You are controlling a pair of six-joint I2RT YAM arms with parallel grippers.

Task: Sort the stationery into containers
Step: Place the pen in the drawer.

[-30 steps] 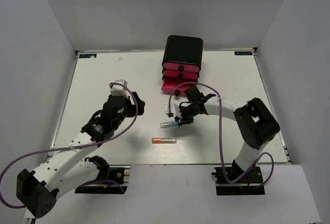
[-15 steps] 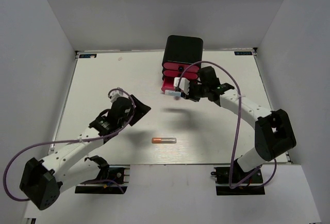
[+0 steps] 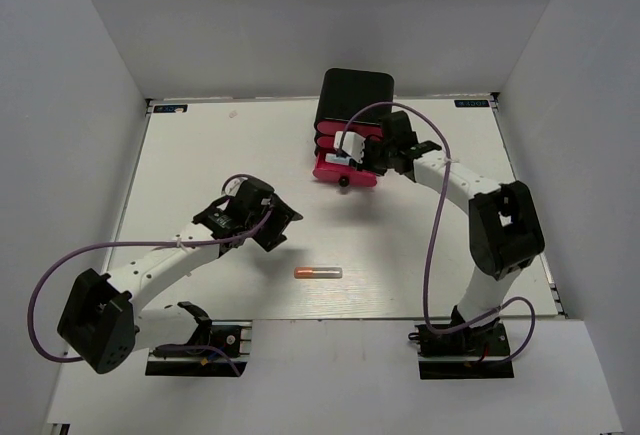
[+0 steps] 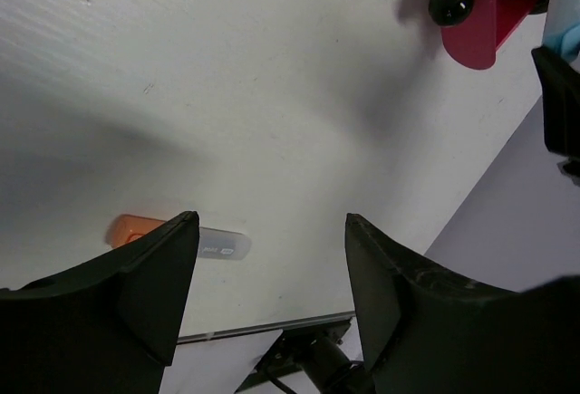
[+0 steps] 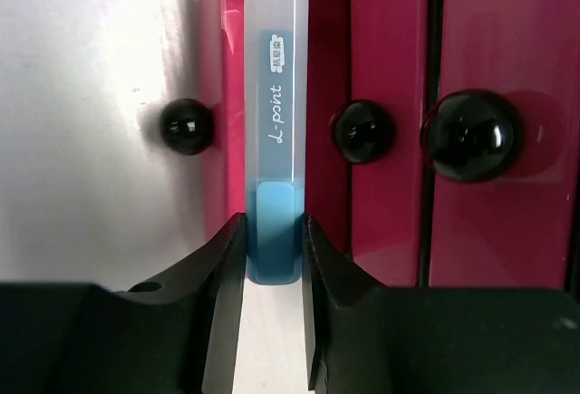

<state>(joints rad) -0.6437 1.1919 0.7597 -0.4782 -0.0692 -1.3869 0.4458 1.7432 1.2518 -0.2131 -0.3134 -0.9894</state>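
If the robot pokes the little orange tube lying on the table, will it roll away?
Maybe. The orange tube looks smooth and rounded, lying flat on the table, so a sideways poke could roll or slide it. It looks like hard plastic, so probably stiff. It's small, so probably light.

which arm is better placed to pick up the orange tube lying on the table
Left. The left jaws are open and empty, near the orange tube; the right jaws are shut on the blue tube over the open bottom drawer, farther away.
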